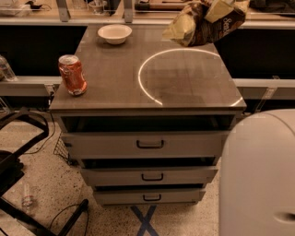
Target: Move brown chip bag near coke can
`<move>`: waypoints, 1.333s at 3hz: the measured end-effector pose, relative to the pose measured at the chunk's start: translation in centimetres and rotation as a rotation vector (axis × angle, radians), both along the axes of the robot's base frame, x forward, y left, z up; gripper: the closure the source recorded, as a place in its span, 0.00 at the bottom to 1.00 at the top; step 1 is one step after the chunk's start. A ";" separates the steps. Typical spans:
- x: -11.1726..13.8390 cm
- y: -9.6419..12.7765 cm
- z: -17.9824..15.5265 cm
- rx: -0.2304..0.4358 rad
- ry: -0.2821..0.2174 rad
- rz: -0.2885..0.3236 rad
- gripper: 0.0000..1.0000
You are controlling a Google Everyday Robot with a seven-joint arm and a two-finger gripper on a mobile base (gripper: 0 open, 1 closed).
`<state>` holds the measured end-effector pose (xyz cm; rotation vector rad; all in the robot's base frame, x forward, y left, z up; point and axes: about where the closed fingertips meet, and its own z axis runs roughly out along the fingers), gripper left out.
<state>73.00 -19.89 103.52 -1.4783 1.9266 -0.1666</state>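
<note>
Hanging over the table (184, 87) far-right corner: brown chip bag (203, 25); gripper (229, 3) just above, grip cannot tell; coke can (72, 74) front-left.

Gripper (220, 3) at the top right edge, mostly unseen; white arm housing (258, 175) lower right.

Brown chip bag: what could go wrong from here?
1. The brown chip bag hangs over the rear right corner; the tool is out of frame above it, so the grip is unverifiable and it could drop early.
2. The coke can stands at the table front-left edge; a sweeping bag could knock it off.
</note>
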 end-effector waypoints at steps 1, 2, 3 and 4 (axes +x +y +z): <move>-4.5 2.6 6.1 0.043 -0.140 0.051 1.00; -9.7 3.7 8.7 0.108 -0.227 0.112 1.00; -10.9 5.4 5.8 0.121 -0.182 0.142 1.00; -10.9 5.4 5.8 0.121 -0.182 0.142 1.00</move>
